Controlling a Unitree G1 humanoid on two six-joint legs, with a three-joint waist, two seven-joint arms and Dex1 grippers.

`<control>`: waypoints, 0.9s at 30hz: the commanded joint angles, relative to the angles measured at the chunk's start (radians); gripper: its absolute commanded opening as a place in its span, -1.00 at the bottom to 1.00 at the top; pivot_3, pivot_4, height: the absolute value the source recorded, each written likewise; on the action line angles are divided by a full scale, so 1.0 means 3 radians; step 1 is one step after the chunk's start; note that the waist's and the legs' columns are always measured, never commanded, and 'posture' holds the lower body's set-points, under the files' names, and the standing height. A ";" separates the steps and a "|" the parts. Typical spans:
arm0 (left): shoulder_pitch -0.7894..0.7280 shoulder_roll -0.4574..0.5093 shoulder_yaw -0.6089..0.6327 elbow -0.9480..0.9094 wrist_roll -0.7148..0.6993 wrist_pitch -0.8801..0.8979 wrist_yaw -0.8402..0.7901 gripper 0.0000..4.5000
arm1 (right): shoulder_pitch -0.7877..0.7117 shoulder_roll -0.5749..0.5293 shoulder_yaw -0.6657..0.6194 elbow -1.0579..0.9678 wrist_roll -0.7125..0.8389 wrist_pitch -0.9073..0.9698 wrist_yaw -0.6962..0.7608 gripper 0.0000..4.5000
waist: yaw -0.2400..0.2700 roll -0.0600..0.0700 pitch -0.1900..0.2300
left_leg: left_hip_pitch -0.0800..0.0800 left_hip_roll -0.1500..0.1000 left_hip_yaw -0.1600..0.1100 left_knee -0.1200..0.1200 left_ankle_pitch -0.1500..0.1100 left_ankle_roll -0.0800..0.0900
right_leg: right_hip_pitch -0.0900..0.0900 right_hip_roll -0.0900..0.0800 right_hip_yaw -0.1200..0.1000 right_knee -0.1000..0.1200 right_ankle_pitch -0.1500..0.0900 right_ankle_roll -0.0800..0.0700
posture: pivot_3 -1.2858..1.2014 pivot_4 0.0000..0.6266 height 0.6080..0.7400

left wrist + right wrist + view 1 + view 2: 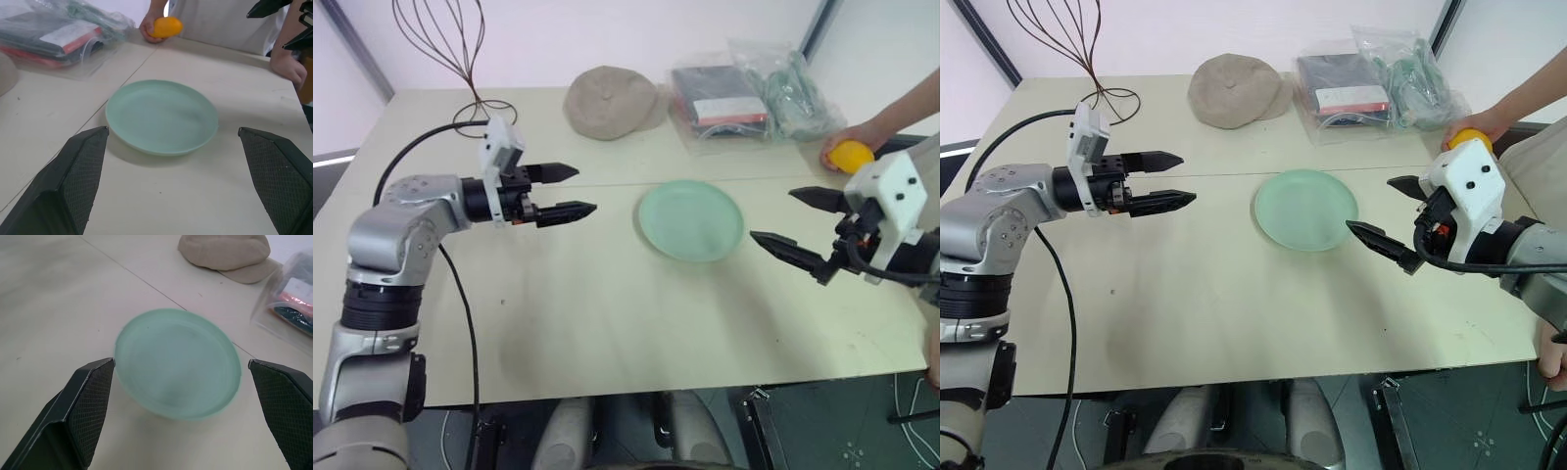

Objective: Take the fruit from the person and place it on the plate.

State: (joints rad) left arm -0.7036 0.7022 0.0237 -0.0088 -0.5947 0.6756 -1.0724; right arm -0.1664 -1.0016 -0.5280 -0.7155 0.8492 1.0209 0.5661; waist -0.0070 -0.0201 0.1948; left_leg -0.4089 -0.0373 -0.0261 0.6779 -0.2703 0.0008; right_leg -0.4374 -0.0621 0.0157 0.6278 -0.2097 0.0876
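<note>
Fruit [853, 155]: one, yellow-orange, held in the person's hand [840, 145] at the far right edge of the surface [607, 313]. One mint-green plate [690, 220] lies bare at mid-surface, between two grippers. One tan cap [610, 101] and a few plastic bags [739, 96] sit at the far side. Left gripper [570, 191], left of the plate, has its jaws spread wide and holding nothing. Right gripper [798, 227], right of the plate, likewise stands wide and unladen; the fruit sits beyond it, farther right, well clear of its jaws.
</note>
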 commanded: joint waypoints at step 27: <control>-0.0345 -0.0237 -0.0015 0.0371 0.0286 -0.0312 -0.0103 0.97 | -0.1608 0.1052 0.0394 0.0404 0.1521 0.0435 -0.2547 1.00 | -0.0002 0.0001 0.0000 | -0.0002 0.0001 -0.0002 -0.0001 0.0000 0.0000 | -0.0005 -0.0002 0.0003 0.0005 0.0001 0.0000 | 0.03 -0.52 1.00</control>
State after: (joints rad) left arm -0.7926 0.6239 -0.0017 0.1175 -0.5091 0.5992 -1.1046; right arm -0.6169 -0.6890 -0.4139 -0.5932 1.2582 1.1539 -0.1307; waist -0.0077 -0.0198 0.1949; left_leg -0.4095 -0.0374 -0.0266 0.6775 -0.2703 0.0008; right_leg -0.4387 -0.0634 0.0166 0.6289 -0.2093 0.0876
